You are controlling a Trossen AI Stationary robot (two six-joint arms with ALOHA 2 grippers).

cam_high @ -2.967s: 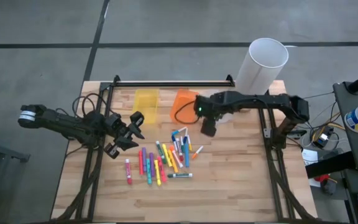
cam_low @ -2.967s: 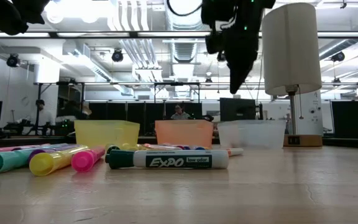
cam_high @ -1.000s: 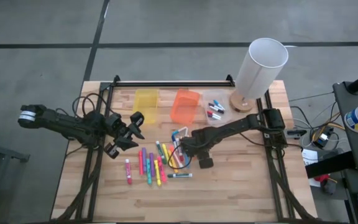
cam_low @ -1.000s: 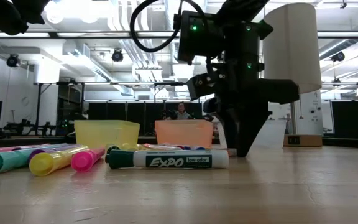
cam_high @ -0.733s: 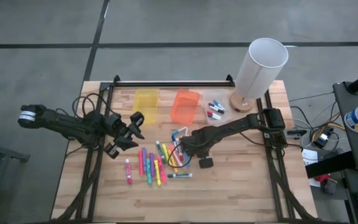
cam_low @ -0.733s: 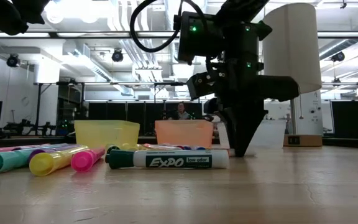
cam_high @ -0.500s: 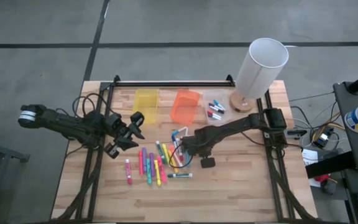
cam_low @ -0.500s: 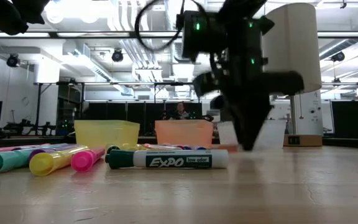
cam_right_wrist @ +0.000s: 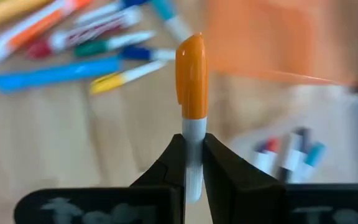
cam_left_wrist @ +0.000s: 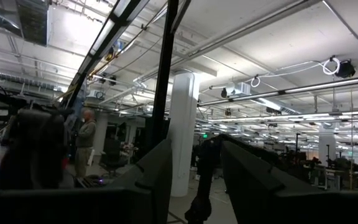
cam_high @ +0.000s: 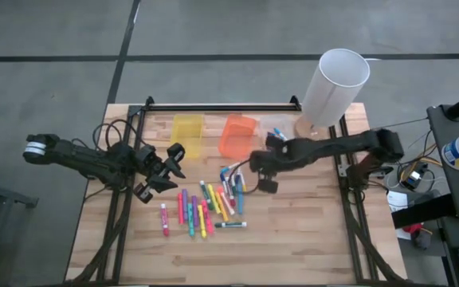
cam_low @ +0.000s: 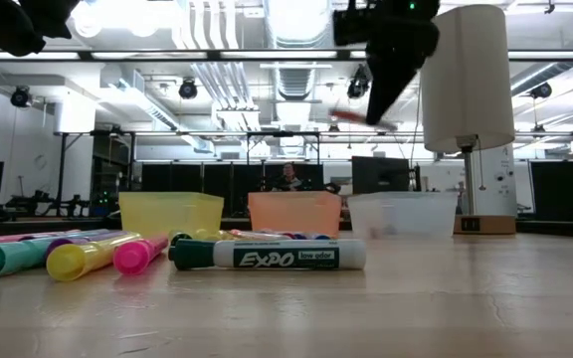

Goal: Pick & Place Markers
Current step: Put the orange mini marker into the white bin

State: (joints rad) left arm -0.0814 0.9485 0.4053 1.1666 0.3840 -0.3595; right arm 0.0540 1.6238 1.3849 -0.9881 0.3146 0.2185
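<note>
While an orange-capped marker (cam_right_wrist: 192, 99) is being pinched in the right gripper (cam_right_wrist: 193, 163) at frame centre, carrying toward the clear bin (cam_high: 276, 130) is being called for; the left gripper (cam_high: 168, 169), fingers parted and empty, is waiting mid-left.

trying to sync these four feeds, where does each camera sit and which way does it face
High view: above the table, looking straight down; both arms show, right gripper lifted.
Low view: at tabletop height, looking level past the markers and bins; right gripper hangs from above.
Left wrist view: faces the room and ceiling; left gripper open.
Right wrist view: looks down at the table; fingers clamp an orange-capped marker.
High and right wrist views share the clear bin.
</note>
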